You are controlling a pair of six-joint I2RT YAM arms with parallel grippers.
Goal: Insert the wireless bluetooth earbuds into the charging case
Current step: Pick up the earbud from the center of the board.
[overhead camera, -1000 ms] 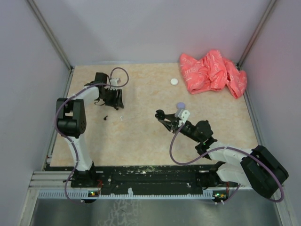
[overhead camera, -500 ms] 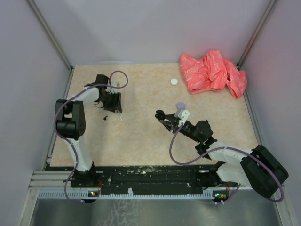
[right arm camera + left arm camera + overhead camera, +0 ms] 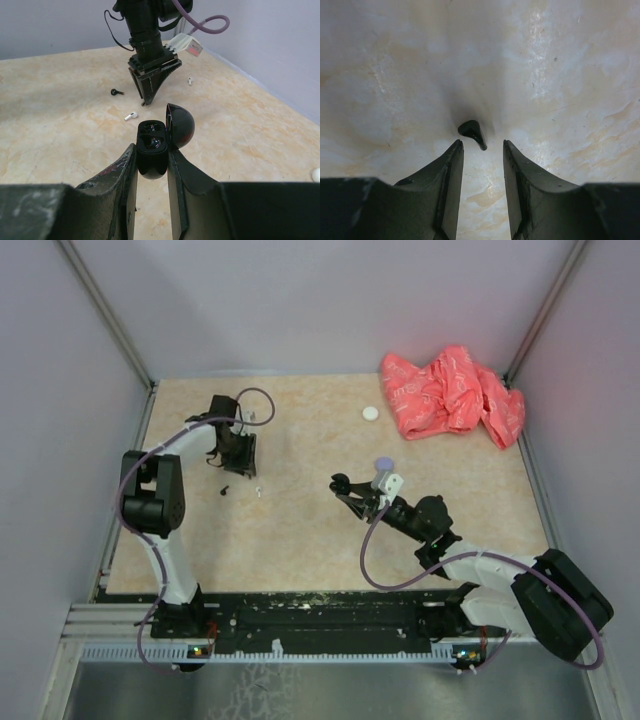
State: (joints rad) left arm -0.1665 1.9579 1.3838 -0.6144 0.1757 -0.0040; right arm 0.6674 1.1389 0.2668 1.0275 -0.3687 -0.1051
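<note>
My right gripper (image 3: 151, 149) is shut on a black charging case (image 3: 151, 145) with its lid swung open; both sockets look empty. In the top view it (image 3: 345, 492) hovers mid-table. My left gripper (image 3: 482, 145) is open, pointing down close to the table, with a black earbud (image 3: 472, 134) lying just beyond its fingertips. In the top view this gripper (image 3: 243, 465) is at the far left, near a black earbud (image 3: 226, 489) and a white earbud (image 3: 259, 491). The right wrist view shows a black earbud (image 3: 116, 92), a white earbud (image 3: 130, 116) and another white one (image 3: 190, 80).
A crumpled pink cloth (image 3: 450, 390) lies at the far right corner. A round white case (image 3: 371, 413) sits near it, and a round lavender case (image 3: 384, 464) sits just behind my right gripper. Grey walls enclose the table on three sides.
My left gripper has turned at the wrist and shifted slightly toward the front over the earbuds. The right arm with the case has not moved.
</note>
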